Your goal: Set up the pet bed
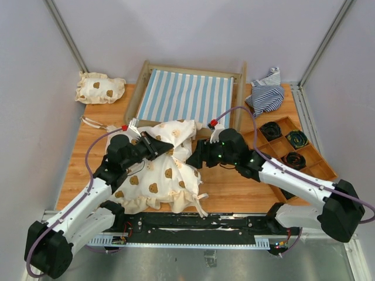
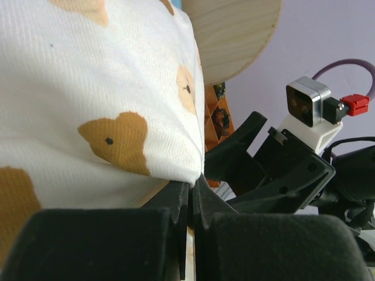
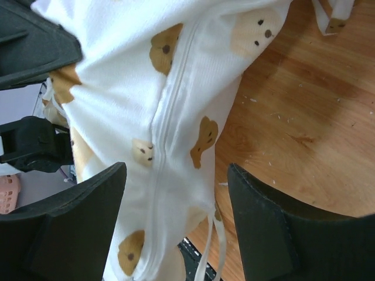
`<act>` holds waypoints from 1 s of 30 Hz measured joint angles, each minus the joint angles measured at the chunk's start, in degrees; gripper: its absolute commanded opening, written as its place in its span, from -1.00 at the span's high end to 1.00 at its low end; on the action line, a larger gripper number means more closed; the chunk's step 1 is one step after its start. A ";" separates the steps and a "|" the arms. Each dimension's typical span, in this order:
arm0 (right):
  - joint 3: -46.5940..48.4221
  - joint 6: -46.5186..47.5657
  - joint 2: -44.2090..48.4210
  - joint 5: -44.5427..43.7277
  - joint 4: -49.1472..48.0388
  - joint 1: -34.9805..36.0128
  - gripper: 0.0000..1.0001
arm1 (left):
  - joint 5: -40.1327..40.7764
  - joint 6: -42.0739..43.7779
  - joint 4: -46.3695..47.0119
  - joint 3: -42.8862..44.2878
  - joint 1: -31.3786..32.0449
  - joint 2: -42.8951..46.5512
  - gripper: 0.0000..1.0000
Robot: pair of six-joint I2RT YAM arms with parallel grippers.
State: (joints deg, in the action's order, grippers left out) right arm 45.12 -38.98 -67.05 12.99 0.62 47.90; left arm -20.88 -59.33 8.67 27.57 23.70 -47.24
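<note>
Top external view, near edge first: the big bear-print cushion (image 1: 158, 181) lies crumpled on the wooden table (image 1: 234, 187), right in front of the arm bases. The left gripper (image 1: 153, 146) is clamped tight on a fold of its fabric near the upper end, and the left wrist cam shows the jaws pinched together at the cloth edge. The right gripper (image 1: 198, 155) is spread wide at the cushion's right side, gripping nothing; its wrist cam has the zipper seam (image 3: 167, 117) running down between the jaws. The compartment tray (image 1: 293, 143) sits off to the right. Further back, the pet bed (image 1: 186, 96) is at the far middle, striped base up, with the cushion's top reaching its front rail. There's a small cushion (image 1: 99, 89) far left and a striped cloth (image 1: 266, 93) far right.
</note>
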 measured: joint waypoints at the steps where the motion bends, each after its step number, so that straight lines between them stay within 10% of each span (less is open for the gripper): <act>1: 0.09 0.00 -1.27 0.50 -0.59 0.02 -0.32 | -0.22 -0.11 0.57 -0.42 0.00 -0.33 1.00; 4: 0.15 0.02 -4.48 2.12 -2.38 0.07 -0.03 | -0.72 -0.39 2.12 -1.16 0.00 -0.98 1.00; 7: 0.15 0.39 -7.76 4.28 -4.76 0.11 0.95 | -0.92 -0.63 3.34 -1.25 0.02 -1.36 0.89; 11: 0.26 1.14 -9.31 5.70 -5.95 0.17 1.00 | -1.11 -0.24 3.72 -1.25 0.02 -1.49 -0.17; 15: -0.59 4.68 -4.74 2.51 -4.13 0.17 0.99 | 0.37 3.78 -1.44 2.38 0.09 -1.99 -0.59; 30: -9.86 22.40 23.93 -12.35 12.00 0.22 0.99 | 32.39 25.70 -32.06 47.98 -5.55 -28.74 -0.70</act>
State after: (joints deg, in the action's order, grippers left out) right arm 35.27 -16.58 -43.11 0.64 12.62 48.12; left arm 11.51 -33.63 -23.40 75.55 18.15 -75.99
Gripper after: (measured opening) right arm 0.012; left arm 0.897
